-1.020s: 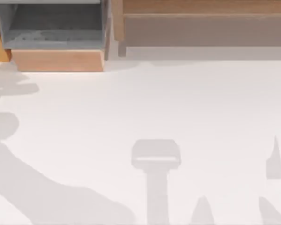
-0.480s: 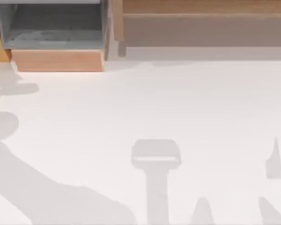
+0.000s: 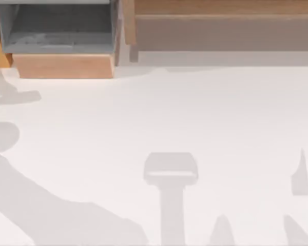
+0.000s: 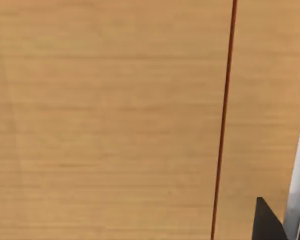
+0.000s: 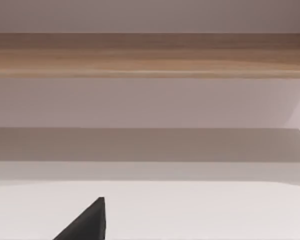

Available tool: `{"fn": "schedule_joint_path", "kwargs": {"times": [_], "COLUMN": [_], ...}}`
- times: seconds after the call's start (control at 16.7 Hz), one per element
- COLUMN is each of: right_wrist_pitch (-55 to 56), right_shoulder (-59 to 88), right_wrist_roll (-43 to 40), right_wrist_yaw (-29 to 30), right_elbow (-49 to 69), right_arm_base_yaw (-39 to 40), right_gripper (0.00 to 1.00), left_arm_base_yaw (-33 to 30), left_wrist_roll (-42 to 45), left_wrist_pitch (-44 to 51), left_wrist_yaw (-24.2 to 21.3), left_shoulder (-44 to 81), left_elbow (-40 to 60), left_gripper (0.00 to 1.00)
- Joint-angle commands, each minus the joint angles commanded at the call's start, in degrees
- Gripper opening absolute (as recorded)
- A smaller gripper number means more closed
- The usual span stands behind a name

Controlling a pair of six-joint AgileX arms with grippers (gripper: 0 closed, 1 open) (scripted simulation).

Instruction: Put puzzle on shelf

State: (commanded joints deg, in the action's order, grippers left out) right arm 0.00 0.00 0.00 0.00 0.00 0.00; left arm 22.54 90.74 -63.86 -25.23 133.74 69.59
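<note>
Can't tell either pincer's state from these views. Not spotting the puzzle anywhere. The shelf (image 3: 223,28) is sitting at the far right of the worktop (image 3: 159,113), beside a grey-lined box (image 3: 59,36). Advice: locate the cube first, then approach level to the shelf board (image 5: 150,55).

Bright even light, soft grey arm shadows across the white table (image 3: 195,113), mild blur

A white table (image 3: 195,113) spreads pale and bare under soft light, crossed by grey shadows. At its far left corner sits a grey-lined box (image 3: 59,31) with a wooden front.
</note>
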Motion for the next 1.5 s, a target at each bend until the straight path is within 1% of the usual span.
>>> {"fn": "schedule_joint_path", "kwargs": {"times": [0.54, 0.96, 1.32, 1.5], "right_wrist_pitch": [0.0, 0.0, 0.0, 0.0], "right_shoulder": [0.0, 0.0, 0.0, 0.0], "right_wrist_roll": [0.0, 0.0, 0.0, 0.0], "right_wrist_yaw": [0.0, 0.0, 0.0, 0.0], "right_elbow": [0.0, 0.0, 0.0, 0.0], "right_arm_base_yaw": [0.0, 0.0, 0.0, 0.0], "right_gripper": [1.00, 1.00, 1.00, 1.00], "left_arm_base_yaw": [0.7, 3.5, 4.0, 5.8], "left_wrist_roll": [-0.3, -0.2, -0.1, 0.2], "left_wrist_pitch": [-0.3, -7.0, -7.9, -10.3], "left_wrist_yaw": [-0.4, -3.4, -3.9, -5.2], "left_shoulder": [-0.4, -5.9, -6.5, -8.6], "left_elbow": [-1.0, -14.8, -16.0, -19.8], "left_gripper": [0.00, 0.00, 0.00, 0.00]}}
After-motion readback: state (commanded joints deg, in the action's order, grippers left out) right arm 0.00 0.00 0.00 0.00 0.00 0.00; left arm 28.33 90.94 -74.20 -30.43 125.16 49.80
